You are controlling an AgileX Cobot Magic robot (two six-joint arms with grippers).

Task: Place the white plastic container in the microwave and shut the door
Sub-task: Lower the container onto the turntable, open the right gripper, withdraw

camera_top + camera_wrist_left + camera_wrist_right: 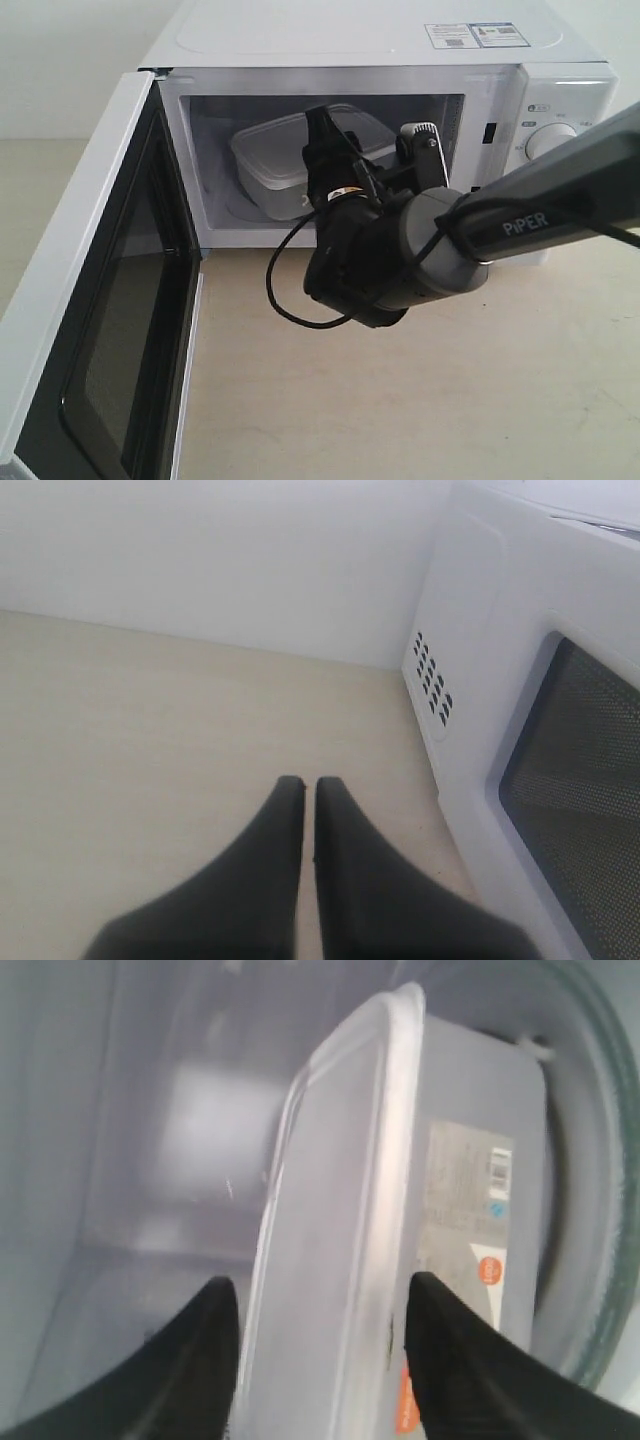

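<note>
Pale wooden table, white microwave standing on it

**Box inside, door wide open**

The white plastic container sits flat inside the microwave on the glass turntable, lid on, one corner turned toward the opening. It is translucent with rounded corners, and one side carries a paper label and an orange-red sticker. The microwave is a white box with a round dial at right. Its door stands swung wide on the left-hand hinge, with the dark window and black inner frame showing.
</note>
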